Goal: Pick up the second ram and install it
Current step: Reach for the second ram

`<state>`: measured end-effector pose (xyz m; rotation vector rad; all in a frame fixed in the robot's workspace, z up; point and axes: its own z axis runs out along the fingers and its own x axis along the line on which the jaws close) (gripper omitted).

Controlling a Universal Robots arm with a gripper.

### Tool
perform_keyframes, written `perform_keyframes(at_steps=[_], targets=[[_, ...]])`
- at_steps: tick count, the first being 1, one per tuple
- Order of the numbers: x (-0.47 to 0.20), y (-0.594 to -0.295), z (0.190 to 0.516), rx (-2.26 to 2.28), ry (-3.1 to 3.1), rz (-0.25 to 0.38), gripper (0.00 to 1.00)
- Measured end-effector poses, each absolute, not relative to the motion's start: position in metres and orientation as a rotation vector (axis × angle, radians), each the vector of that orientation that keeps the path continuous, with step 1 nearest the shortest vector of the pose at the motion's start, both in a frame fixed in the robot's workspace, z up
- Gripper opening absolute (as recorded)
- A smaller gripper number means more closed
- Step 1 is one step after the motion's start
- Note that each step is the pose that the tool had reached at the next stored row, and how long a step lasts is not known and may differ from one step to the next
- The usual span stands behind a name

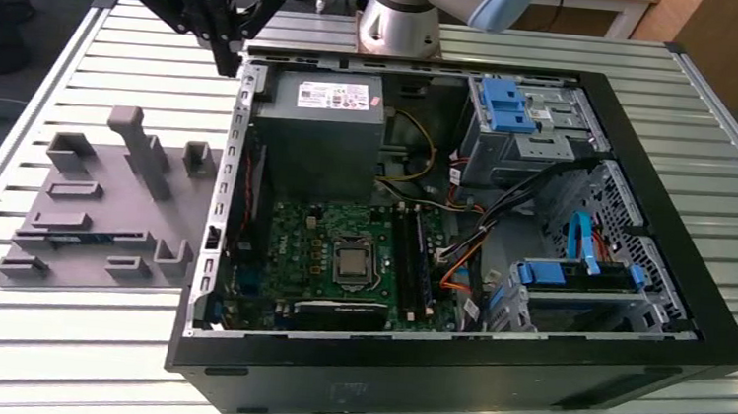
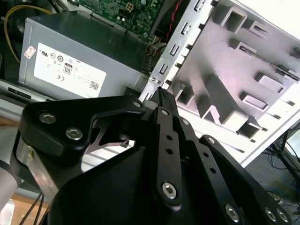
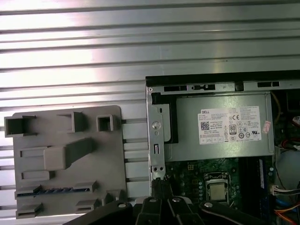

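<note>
The second ram (image 3: 51, 191) is seen standing on its long edge in a slot of the grey holder (image 3: 108, 154). The holder is laid on the slatted table (image 3: 140, 42), just beside the open computer case (image 1: 461, 377).

The second ram is judged to be light, stiff and thin, yet fragile. Its chips and contact edge are best left untouched. Hold would best be taken across the two flat faces, near the middle of the upper edge, so that it is lifted level and not tipped in its slot.

The tool (image 1: 230, 56) is held above the corner of the computer case by the power supply (image 1: 316, 129). Its fingers are pressed together with nothing between them.

In the exterior view the second ram is found at the near end of the holder, while the tool hangs beyond the holder's far end. The two are well apart, with the holder's raised blocks lying between them.
</note>
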<state>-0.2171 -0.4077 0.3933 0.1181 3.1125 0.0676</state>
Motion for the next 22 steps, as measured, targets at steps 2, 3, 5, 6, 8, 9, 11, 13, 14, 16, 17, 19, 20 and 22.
perform_keyframes(at_steps=[2, 3, 5, 6, 8, 9, 11, 13, 14, 16, 17, 19, 20, 22], targets=[[-0.221, -0.408, 0.393, 0.118, 3.112, 0.068, 0.11], [-0.223, -0.408, 0.393, 0.118, 3.112, 0.068, 0.11], [-0.226, -0.408, 0.393, 0.118, 3.112, 0.068, 0.11], [-0.226, -0.408, 0.393, 0.118, 3.112, 0.068, 0.11], [-0.226, -0.408, 0.393, 0.118, 3.112, 0.068, 0.11], [-0.226, -0.408, 0.393, 0.118, 3.112, 0.068, 0.11], [-0.226, -0.408, 0.393, 0.118, 3.112, 0.068, 0.11], [-0.226, -0.408, 0.393, 0.118, 3.112, 0.068, 0.11], [-0.227, -0.408, 0.393, 0.118, 3.112, 0.068, 0.11], [-0.228, -0.408, 0.393, 0.118, 3.112, 0.068, 0.11], [-0.230, -0.408, 0.393, 0.118, 3.113, 0.068, 0.11], [-0.233, -0.408, 0.393, 0.118, 3.112, 0.068, 0.11], [-0.234, -0.408, 0.393, 0.118, 3.112, 0.068, 0.11], [-0.237, -0.408, 0.393, 0.118, 3.112, 0.068, 0.11]])
